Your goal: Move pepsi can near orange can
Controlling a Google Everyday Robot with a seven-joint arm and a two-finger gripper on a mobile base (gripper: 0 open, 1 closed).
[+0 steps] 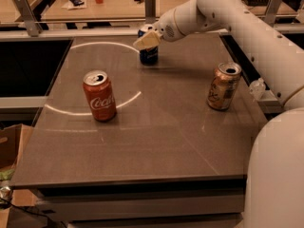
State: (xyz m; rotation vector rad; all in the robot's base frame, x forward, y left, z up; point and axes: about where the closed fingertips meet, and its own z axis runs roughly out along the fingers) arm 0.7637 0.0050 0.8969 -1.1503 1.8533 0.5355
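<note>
The dark blue pepsi can (148, 56) stands upright at the far middle of the grey table (156, 141). My gripper (147, 41) is at the can's upper part, reaching in from the right, and covers most of its top. The pale orange-tan orange can (223, 86) stands upright at the right side of the table, well apart from the pepsi can and nearer the front.
A red Coca-Cola can (99, 95) stands upright at the left middle of the table. A white circle is reflected on the tabletop around the far left. My white arm (266, 37) spans the right side. Another table with clutter lies behind.
</note>
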